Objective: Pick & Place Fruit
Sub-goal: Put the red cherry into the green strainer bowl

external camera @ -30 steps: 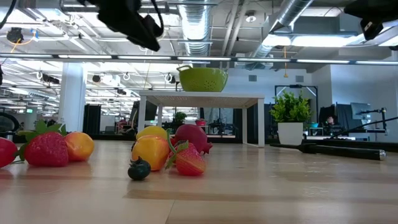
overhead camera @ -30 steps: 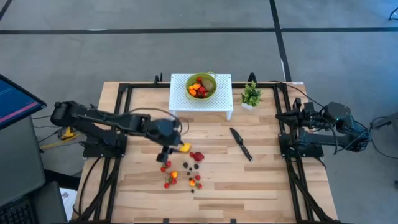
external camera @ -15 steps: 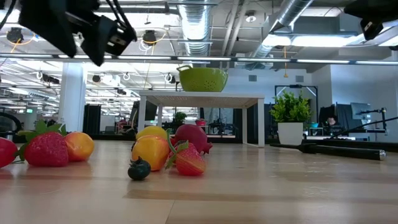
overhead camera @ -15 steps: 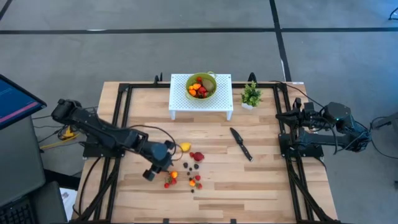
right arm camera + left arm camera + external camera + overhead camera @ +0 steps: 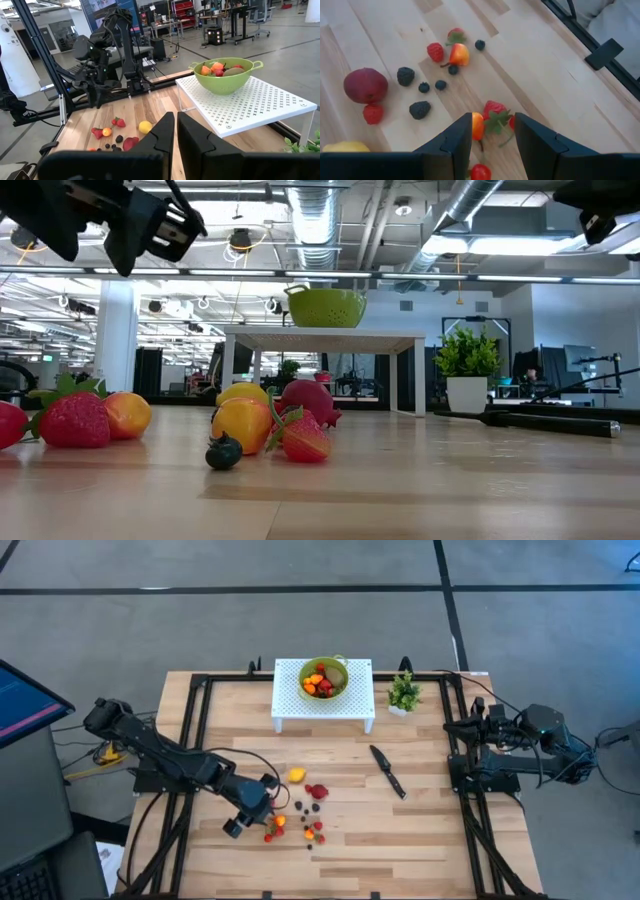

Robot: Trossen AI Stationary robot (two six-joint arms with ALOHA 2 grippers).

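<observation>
Left claw (image 5: 249,812) hovers above the loose fruit (image 5: 300,808) scattered mid-worktop toward the front edge; fingers (image 5: 457,140) partly apart, nothing between them. Below the gap: an orange piece (image 5: 477,125) and a strawberry (image 5: 493,111). Nearby lie dark berries (image 5: 420,109), a dark red fruit (image 5: 365,85) and a yellow one (image 5: 296,776). More fruit sits in the green colander (image 5: 325,678) on the white perforated stand (image 5: 355,706) at the back edge. Right claw (image 5: 175,131) waits at the right edge, fingers closed, empty. Black knife (image 5: 387,771) right of centre.
</observation>
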